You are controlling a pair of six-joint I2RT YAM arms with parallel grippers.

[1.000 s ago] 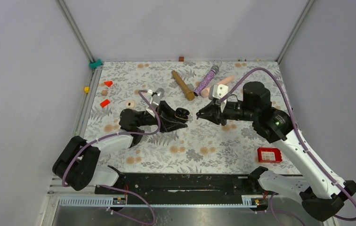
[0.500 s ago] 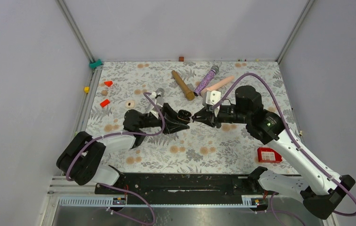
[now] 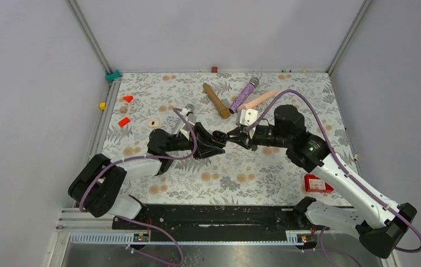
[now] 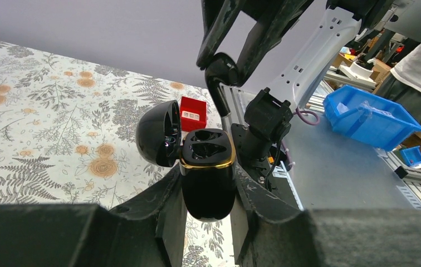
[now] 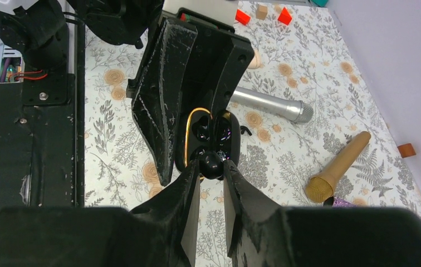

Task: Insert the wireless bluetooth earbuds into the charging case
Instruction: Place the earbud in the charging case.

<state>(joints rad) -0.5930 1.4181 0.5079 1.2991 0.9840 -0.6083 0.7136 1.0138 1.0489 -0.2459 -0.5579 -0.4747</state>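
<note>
The charging case (image 4: 207,167) is glossy black with a gold rim, and its lid (image 4: 157,133) is swung open to the back. My left gripper (image 4: 208,192) is shut on the case's body and holds it upright above the floral cloth. A small black earbud (image 5: 211,163) is pinched in my right gripper (image 5: 211,168), which is shut on it. In the left wrist view the earbud (image 4: 222,69) hangs just above the case's sockets, apart from them. From above, the two grippers meet tip to tip at the case (image 3: 218,137).
Microphones lie behind: brown (image 3: 216,100), purple (image 3: 243,94), pink (image 3: 259,99) and silver (image 3: 186,113). A red box (image 3: 318,182) sits at the right front. Red blocks (image 3: 124,121) lie at the left edge. A tiny black piece (image 5: 245,130) lies on the cloth beside the case.
My right gripper has moved left with the earbud until it is over the open case. The left arm has shifted the case slightly right.
</note>
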